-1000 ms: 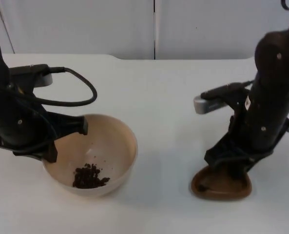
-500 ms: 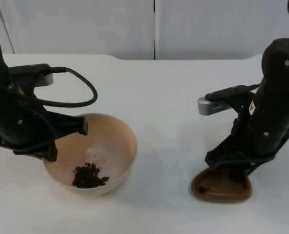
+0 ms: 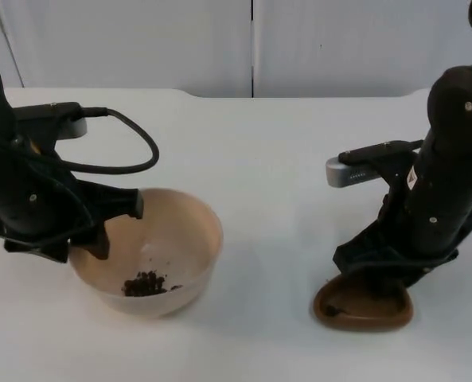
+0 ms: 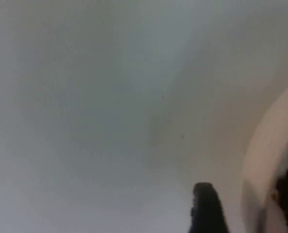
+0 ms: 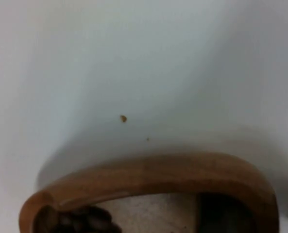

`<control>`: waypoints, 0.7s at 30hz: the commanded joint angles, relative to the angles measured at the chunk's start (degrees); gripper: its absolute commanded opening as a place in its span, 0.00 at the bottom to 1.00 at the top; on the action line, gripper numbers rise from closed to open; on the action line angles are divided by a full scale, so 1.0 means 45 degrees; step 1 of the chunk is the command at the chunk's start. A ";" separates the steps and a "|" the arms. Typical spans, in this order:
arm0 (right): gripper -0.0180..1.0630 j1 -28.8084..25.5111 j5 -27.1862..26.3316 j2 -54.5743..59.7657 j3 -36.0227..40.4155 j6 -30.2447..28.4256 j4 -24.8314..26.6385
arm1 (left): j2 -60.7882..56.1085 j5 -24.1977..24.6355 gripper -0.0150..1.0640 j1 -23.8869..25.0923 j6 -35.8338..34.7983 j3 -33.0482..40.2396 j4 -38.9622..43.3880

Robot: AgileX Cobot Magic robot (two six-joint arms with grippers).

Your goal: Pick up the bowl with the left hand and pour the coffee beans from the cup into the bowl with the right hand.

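Top cam sits high in front of the table [image 3: 267, 159], looking down and forward toward the grey partition wall [image 3: 140, 40] at 12 o'clock, far enough back to catch both arms. The left wrist cam rides very close to the tabletop, catching the bowl [image 4: 265, 160] rim; that same bowl [image 3: 184, 231] sits around 8 o'clock in the top view. The right wrist cam is just as close, right over the brown cup [image 5: 148, 174], which the top view has near 4 o'clock [image 3: 363, 310].
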 commanded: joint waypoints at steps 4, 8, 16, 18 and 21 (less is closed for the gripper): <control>0.61 -0.0057 -0.0082 0.0068 0.0150 0.0096 0.0041 | -0.0165 -0.0072 0.69 0.0036 -0.0032 -0.0050 0.0058; 0.71 -0.0057 -0.0056 -0.0585 0.0150 0.0096 0.0041 | -0.0848 -0.0098 0.75 0.0036 -0.0032 -0.0050 0.0058; 0.71 -0.0057 0.0978 -0.3611 0.0150 0.0060 -0.0034 | -0.3382 -0.0065 0.75 0.0036 -0.0032 -0.0050 -0.0049; 0.71 -0.0057 0.1113 -0.4155 0.0150 0.0060 -0.0113 | -0.3853 -0.0035 0.75 0.0036 -0.0032 -0.0050 -0.0114; 0.71 -0.0057 0.1421 -0.5707 0.0150 -0.0034 -0.0113 | -0.5262 0.0030 0.75 0.0036 -0.0032 -0.0050 -0.0423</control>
